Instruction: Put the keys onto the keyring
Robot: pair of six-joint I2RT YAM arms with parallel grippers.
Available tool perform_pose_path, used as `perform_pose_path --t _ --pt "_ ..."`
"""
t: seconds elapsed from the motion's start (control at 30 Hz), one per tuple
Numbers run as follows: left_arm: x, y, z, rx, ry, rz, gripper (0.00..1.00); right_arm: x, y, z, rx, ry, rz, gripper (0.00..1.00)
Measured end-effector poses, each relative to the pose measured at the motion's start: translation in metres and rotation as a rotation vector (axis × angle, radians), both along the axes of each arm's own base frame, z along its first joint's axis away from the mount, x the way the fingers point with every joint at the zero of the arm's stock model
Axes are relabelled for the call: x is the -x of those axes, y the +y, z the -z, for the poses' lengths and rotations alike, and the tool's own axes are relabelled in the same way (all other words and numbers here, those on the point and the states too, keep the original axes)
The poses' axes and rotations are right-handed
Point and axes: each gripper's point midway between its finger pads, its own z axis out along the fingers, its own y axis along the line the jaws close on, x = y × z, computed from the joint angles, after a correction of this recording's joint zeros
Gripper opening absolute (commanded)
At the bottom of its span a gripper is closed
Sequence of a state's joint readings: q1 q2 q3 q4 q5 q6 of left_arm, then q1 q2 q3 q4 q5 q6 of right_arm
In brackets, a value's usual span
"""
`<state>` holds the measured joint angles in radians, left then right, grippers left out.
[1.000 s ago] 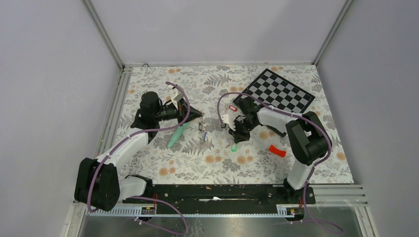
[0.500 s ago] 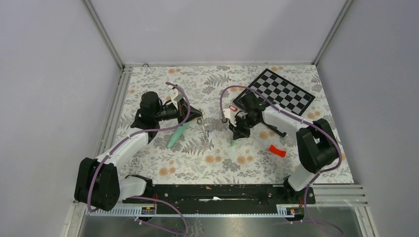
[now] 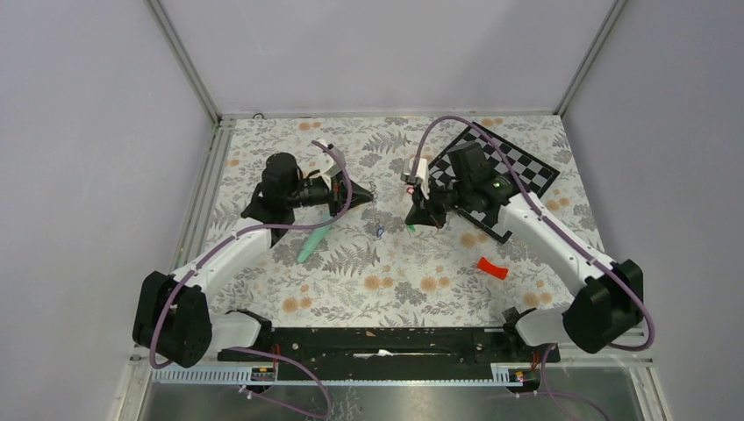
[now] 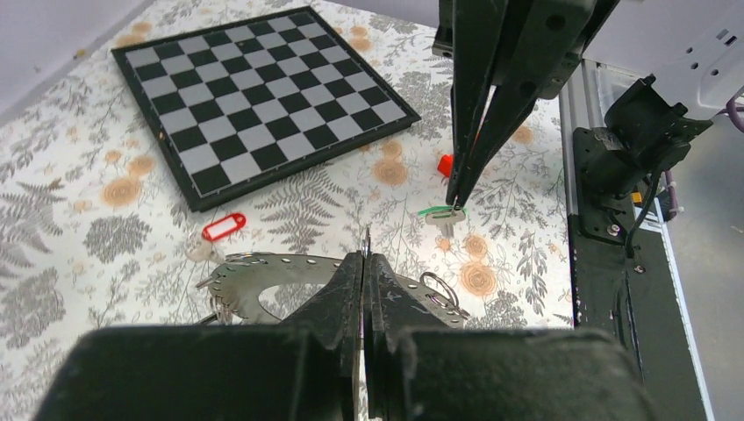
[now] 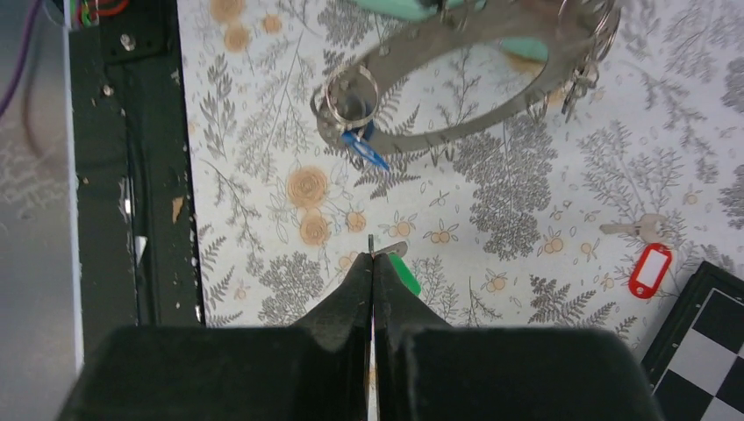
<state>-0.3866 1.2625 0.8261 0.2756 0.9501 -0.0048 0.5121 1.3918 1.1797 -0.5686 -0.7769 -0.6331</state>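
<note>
My left gripper [image 4: 364, 259] is shut on the edge of the keyring [image 4: 254, 270], a flat grey ring with small holes, and holds it above the cloth. A blue key [image 5: 361, 149] hangs from the keyring [image 5: 474, 53] on a small split ring. My right gripper [image 5: 372, 256] is shut on the green key [image 5: 404, 272] and holds it in the air, a little apart from the keyring. The green key [image 4: 439, 213] also hangs at the right fingertips in the left wrist view. A red-tagged key [image 5: 650, 267] lies on the cloth beside the checkerboard. In the top view the grippers [image 3: 358, 195] [image 3: 412, 215] face each other.
A checkerboard [image 3: 518, 167] lies at the back right. A mint-green tube [image 3: 314, 241] lies under the left arm. A curved red plastic piece [image 3: 492, 268] lies at the right front. Rails edge the left side and the front.
Both grippers have risen and moved toward the back. The right arm has swung up with the green key off the cloth. The left gripper has carried the keyring and blue key a little rightward.
</note>
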Motion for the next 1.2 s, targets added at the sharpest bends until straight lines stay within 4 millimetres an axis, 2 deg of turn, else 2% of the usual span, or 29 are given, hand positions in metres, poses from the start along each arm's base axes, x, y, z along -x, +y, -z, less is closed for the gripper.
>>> perform_pose_path --t 0.17,0.3,0.57,0.8,1.2 --pt "0.007 -0.017 -0.007 -0.008 -0.043 0.02 0.0 0.0 0.005 -0.034 -0.1 -0.03 0.07 0.0" --pt "0.013 -0.023 -0.002 -0.026 -0.029 0.027 0.0 -0.002 0.008 -0.045 -0.145 -0.025 0.105 0.0" --pt "0.017 -0.027 -0.001 -0.028 -0.047 0.043 0.0 -0.001 0.021 -0.045 -0.212 0.08 0.12 0.0" --pt "0.022 -0.027 0.01 -0.029 -0.053 0.066 0.0 0.003 0.03 -0.04 -0.247 0.166 0.099 0.0" --pt "0.037 -0.028 0.016 -0.004 -0.082 0.138 0.0 0.003 0.038 -0.037 -0.28 0.235 0.089 0.0"
